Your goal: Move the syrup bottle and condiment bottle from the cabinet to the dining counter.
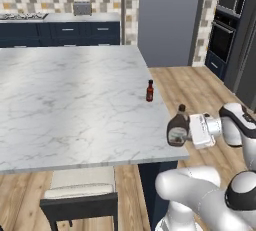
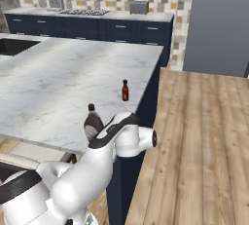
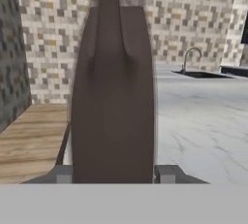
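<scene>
- Syrup bottle (image 1: 178,130) is held by the gripper (image 1: 190,131) at the near right corner of the dining counter (image 1: 75,100). It is the big dark brown bottle with the round body and the thin neck.
- The jaws are closed on the syrup bottle, one on each side of its body, as is seen from the hand view, where the bottle (image 3: 114,92) stands between the two finger tips (image 3: 63,173).
- The bottle is kept upright, right over the edge of the white marble top.
- Whether its bottom is already resting on the marble or is a little above it cannot be told.
- The condiment bottle (image 1: 149,91) is already placed on the dining counter. It stands upright near the right edge, further back than the syrup bottle and well apart from it.
- So one half of the job is judged to be done: the small red bottle is where it should be.
- The other half is judged to be nearly done. The syrup bottle must be set down on the marble and let go.
- Care is needed, because the bottle is very close to the corner and could be tipped off the edge.
</scene>
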Controlling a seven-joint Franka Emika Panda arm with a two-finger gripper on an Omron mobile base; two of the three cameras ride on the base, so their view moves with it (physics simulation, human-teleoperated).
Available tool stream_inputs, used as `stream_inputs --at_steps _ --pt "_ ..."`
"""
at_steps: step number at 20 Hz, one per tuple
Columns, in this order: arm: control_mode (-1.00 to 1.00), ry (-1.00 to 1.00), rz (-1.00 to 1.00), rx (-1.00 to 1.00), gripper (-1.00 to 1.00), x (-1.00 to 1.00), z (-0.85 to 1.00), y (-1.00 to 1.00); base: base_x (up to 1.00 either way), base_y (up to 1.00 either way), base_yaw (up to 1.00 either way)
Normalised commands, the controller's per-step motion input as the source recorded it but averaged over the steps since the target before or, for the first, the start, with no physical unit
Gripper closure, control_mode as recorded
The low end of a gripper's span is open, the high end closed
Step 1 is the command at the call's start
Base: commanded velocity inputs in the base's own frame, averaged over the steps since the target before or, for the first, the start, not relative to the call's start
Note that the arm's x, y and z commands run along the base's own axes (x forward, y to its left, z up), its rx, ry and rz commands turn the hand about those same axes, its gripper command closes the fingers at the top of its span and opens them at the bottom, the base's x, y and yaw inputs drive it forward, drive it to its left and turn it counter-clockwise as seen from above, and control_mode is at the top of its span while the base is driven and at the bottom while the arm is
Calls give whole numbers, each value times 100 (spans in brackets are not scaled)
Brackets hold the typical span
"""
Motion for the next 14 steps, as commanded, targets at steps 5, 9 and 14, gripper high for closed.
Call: stream_inputs --at_steps 5,9,14 --pt "-100 0 0 0 100 27 -27 -8 0 0 0" --pt "-100 0 0 0 100 27 -39 -4 0 0 0" --pt "-100 0 0 0 100 26 -26 -4 0 0 0"
